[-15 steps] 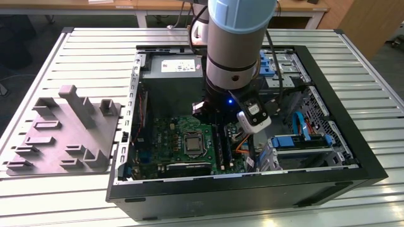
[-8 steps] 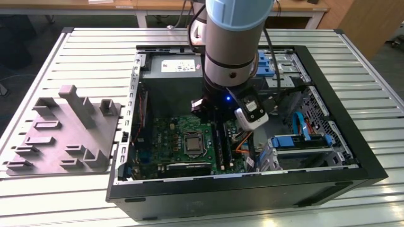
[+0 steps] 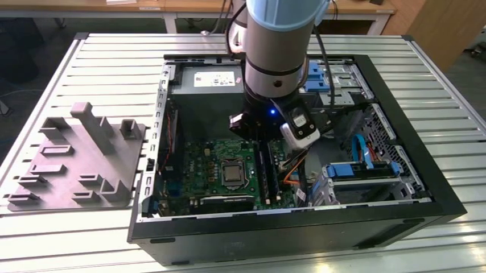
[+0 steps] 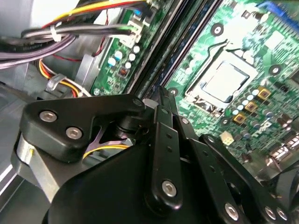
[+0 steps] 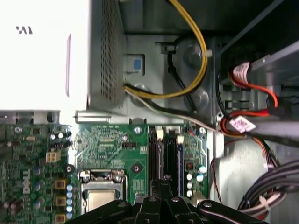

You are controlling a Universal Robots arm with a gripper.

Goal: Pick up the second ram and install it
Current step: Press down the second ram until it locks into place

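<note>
Inside the open computer case (image 3: 448, 199), my gripper (image 3: 259, 138) reaches down over the memory slots of the green motherboard (image 3: 197, 165). Its fingers are shut, the tips (image 4: 161, 92) meeting at the far end of a long dark strip standing in a slot, the second ram (image 4: 186, 50) (image 5: 170, 155) (image 3: 264, 168). The tips (image 5: 164, 179) rest on or just above its top edge; I cannot tell if they touch it. A black slot (image 5: 153, 154) runs alongside it.
The grey power supply (image 3: 205, 79) (image 5: 46, 56) sits at the case's far end, with yellow and black cables (image 5: 202, 56) beside the slots. The processor socket (image 3: 230, 170) (image 4: 224, 81) lies next to them. Blue drive bays (image 3: 365, 168) stand on the exterior view's right, a grey holder rack (image 3: 76, 153) outside the case.
</note>
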